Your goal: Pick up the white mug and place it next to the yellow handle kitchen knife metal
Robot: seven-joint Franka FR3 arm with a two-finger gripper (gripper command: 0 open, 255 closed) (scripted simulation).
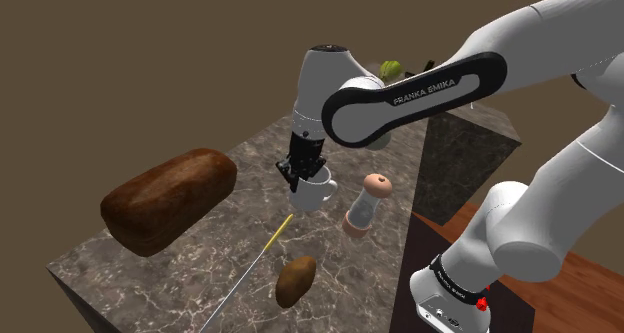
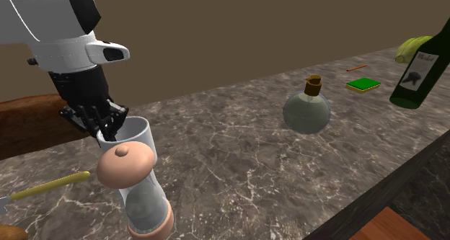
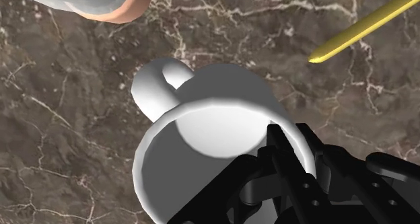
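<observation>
Fingers: the black fingers [image 3: 288,148] are clamped across the wall of the white mug [image 3: 215,122] at its rim. One seems to be inside the bowl and one outside, roughly opposite the handle.
Gripper: the gripper [image 1: 303,176] points down at the counter, with the mug hanging under it and slightly tilted.
Mug position: it is over the marble counter [image 1: 200,271], near the tip of the yellow handle of the knife [image 1: 277,231] and just beside the tall grinder [image 1: 365,206]. I cannot tell whether its base touches the stone.
Handling, as a judgement: the mug looks rigid, smooth and glazed, fairly light while empty, and likely to chip if dropped on stone. A pinch on one side of the rim puts the weight off-centre, so the mug tends to swing or slip. Squeezing firmly and moving slowly should suit it.
Better hold: the rim wall is a sound place to grip. The curved handle would be harder for flat pads.
Destination: the bare counter alongside the yellow handle looks free.
Neighbours: the grinder is the closest thing to bump. The bread loaf [image 1: 170,199] and the potato [image 1: 296,280] lie farther out.
</observation>
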